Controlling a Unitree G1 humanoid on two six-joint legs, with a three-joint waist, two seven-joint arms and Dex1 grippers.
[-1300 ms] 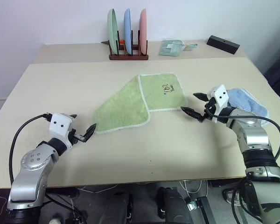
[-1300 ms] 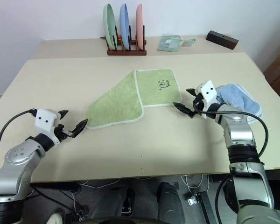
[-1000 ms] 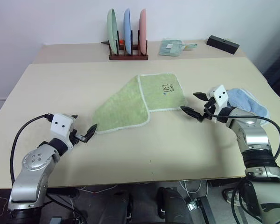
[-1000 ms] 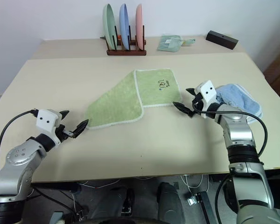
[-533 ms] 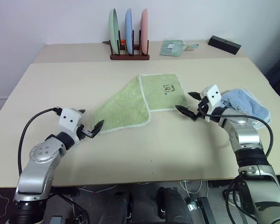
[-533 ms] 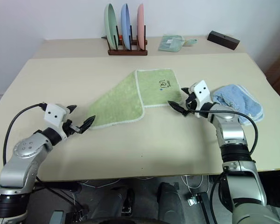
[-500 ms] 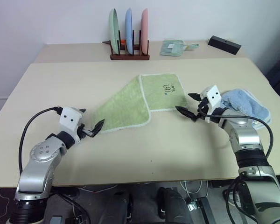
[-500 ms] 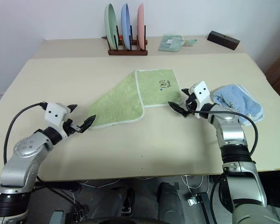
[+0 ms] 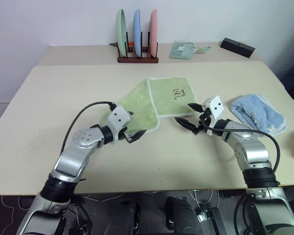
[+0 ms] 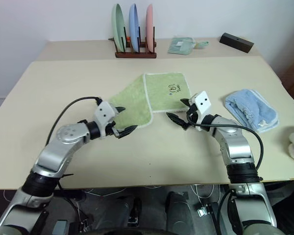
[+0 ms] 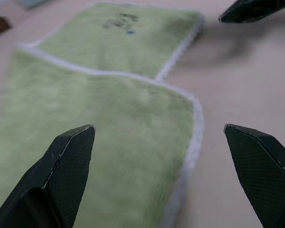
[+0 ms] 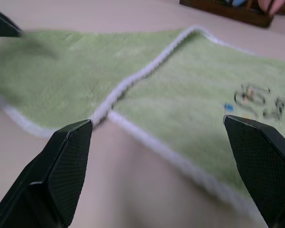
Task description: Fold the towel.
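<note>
On the table (image 9: 49, 93), left to right:
left gripper (image 9: 135, 129): fingers spread wide and empty, hovering at the near edge of the towel's left flap, pointing right and slightly far.
towel (image 9: 137, 105): light green, lying flat mid-table in a shallow V; its left flap runs near-left, its right panel, with a small printed mark and blue dot, lies far-right.
towel's long axis: near-left to far-right, bending at the white seam in the middle.
right gripper (image 9: 188, 116): fingers spread wide and empty, pointing left at the near right corner of the printed panel, just beside its white edging.
key relation: the towel lies just far of both grippers and between them; each arm is beside its own end, so I judge the left arm suits the left flap's near corner and the right arm the printed panel's corner.
blue cloth (image 9: 258, 113): rumpled, well right of the towel, near the table's right edge.
containers: a wooden rack (image 9: 137, 59) at the far side holds three plates on edge, green, blue and pink; a small pale cloth (image 9: 182, 49) lies right of it.
</note>
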